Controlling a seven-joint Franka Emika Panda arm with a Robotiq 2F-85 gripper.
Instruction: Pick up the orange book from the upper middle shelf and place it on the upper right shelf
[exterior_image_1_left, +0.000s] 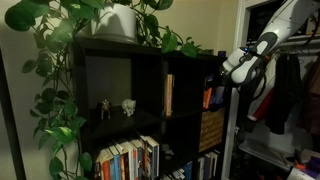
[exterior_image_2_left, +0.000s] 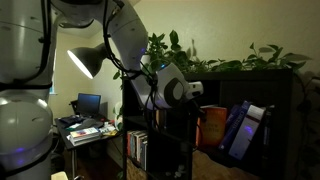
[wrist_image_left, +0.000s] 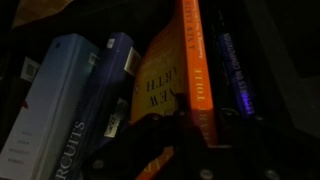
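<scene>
Black cube bookcase (exterior_image_1_left: 160, 120) with a leafy plant (exterior_image_1_left: 60, 40) trailing over its top. Franka arm (exterior_image_2_left: 120, 40) reaches in at top-row height. Upper right shelf (exterior_image_2_left: 275, 110): the claw (exterior_image_2_left: 198, 92) sits at this cell's front opening. Claw opening: slightly open. Orange book (wrist_image_left: 195, 70) stands upright in this cell, spine outward, among blue books (wrist_image_left: 50, 110) that lean. Whether the claw touches it is unclear. Upper middle shelf (exterior_image_1_left: 185, 85) holds a paler tan book (exterior_image_1_left: 168, 95) against its wall. Woven basket (exterior_image_1_left: 210, 128) in the cell below the claw. Small figurines (exterior_image_1_left: 115, 107) in the wide cell.
</scene>
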